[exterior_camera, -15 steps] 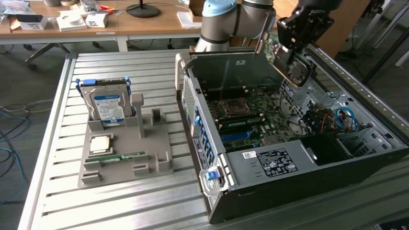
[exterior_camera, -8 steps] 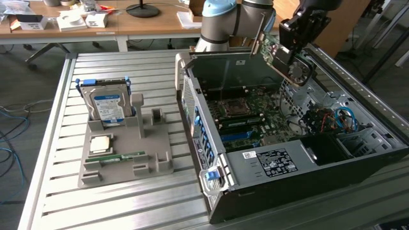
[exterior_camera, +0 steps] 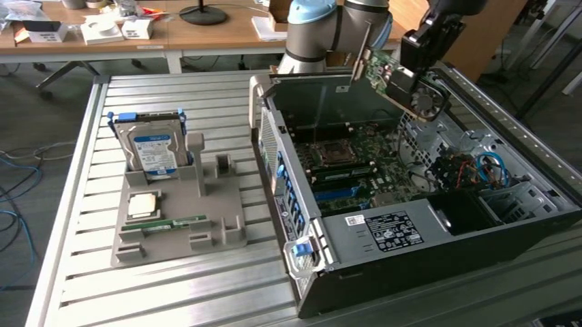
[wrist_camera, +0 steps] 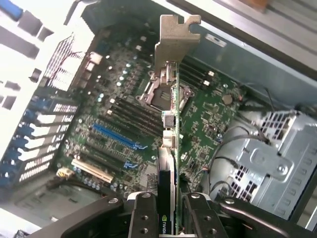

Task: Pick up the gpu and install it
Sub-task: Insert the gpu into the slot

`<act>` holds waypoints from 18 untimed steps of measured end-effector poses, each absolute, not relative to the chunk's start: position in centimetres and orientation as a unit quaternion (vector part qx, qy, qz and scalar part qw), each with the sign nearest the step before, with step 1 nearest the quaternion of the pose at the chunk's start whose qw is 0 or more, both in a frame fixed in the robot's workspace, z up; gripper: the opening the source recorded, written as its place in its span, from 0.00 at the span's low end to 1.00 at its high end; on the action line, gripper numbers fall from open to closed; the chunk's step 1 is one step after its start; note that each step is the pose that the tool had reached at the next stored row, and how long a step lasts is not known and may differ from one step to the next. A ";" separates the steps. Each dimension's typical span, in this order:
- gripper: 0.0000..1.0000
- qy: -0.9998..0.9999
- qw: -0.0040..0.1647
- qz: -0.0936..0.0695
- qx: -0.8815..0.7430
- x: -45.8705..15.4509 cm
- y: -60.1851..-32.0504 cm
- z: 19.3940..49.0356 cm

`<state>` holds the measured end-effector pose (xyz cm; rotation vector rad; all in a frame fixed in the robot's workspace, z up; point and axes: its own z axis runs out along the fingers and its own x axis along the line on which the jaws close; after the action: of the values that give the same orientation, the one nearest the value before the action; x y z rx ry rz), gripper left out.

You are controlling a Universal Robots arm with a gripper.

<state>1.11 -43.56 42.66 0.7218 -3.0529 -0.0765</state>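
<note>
Black steel, the open computer case (exterior_camera: 364,269) lies on its side with the green motherboard (exterior_camera: 364,163) facing up. The arm (exterior_camera: 318,27) reaches over its far end. The jaws are clenched on the gpu (exterior_camera: 405,88), which hangs tilted above the case, well clear of the board. In the wrist view the card (wrist_camera: 168,153) shows edge-on between the two pads, its silvery bracket (wrist_camera: 176,44) at the end farthest from them.

The step in hand looks like carrying and lining up. To do it well, the card's lower edge should probably run parallel to the long blue slot (wrist_camera: 116,137). The bracket end should be turned toward the rear wall with the blue tabs (exterior_camera: 283,184), and the tilt levelled out before any push. A skewed approach could catch the cooler mount or the cables (exterior_camera: 473,170) beside the drive cage.

The case sits on a slatted metal worktop (exterior_camera: 163,293). Beside it, on the exterior view's left, a grey parts tray (exterior_camera: 223,204) holds an upright hard drive (exterior_camera: 152,150) and a small green memory stick (exterior_camera: 177,223). Behind stands a wooden desk (exterior_camera: 200,34) with white boxes, and blue cables (exterior_camera: 13,197) trail on the floor.
</note>
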 end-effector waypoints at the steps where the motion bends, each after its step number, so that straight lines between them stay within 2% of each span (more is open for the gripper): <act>1: 0.27 -0.971 0.002 -0.024 0.239 1.1 -43.6 42.7; 18: 0.27 -0.922 0.006 -0.023 0.385 1.1 -43.6 42.5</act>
<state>1.11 -43.55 42.55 1.2060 -2.8875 -0.0734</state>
